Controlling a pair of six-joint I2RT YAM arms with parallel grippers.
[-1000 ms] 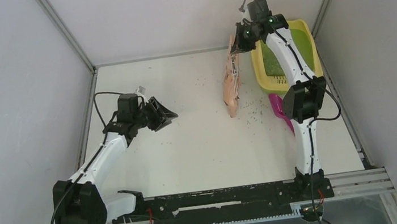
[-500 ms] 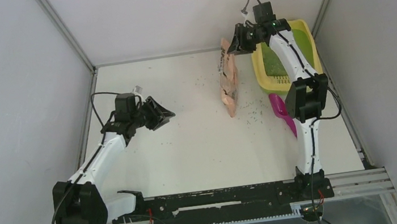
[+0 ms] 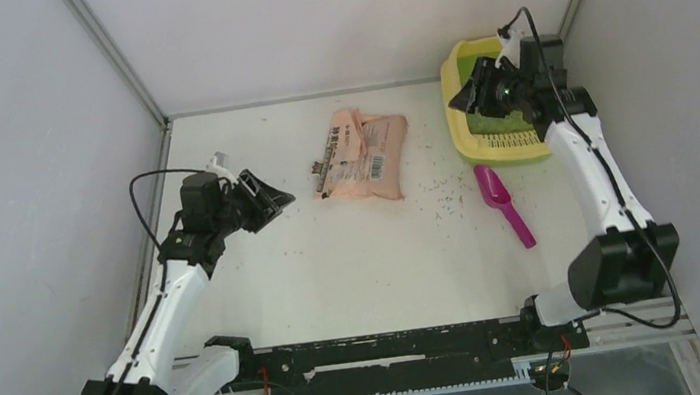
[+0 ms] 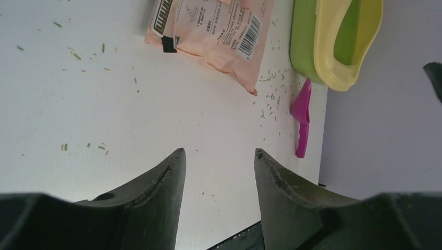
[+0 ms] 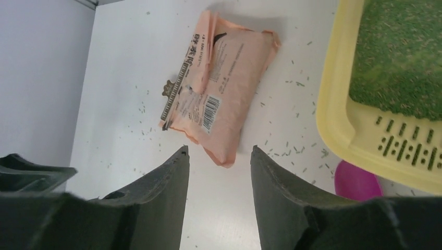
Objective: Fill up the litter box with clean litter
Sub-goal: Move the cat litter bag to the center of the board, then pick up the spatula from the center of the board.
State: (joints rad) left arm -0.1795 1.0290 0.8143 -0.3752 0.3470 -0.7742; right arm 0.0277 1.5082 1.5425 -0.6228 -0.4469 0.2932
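Right end effector [image 5: 218, 151] is spread and empty, hovering by the left rim of the litter box [image 3: 461, 140]. Left end effector [image 4: 219, 153] is spread and empty over the left of the bench [image 3: 355, 267]. Box sits in the far-right corner, long axis near-to-far, slotted step facing the arms. Pink bag [image 3: 361, 154] lies flat mid-bench, scoop [image 3: 503, 201] just beside the step. Litter [image 5: 401, 62] already in the basin. Levelling is probably next: take the scoop by its handle, stay low, don't flick granules.

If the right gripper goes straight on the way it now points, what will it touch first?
Probably the peach-pink bag: in the right wrist view its near corner sits between the open jaws of the right gripper. Depth is unclear, so the table beside it could come first.
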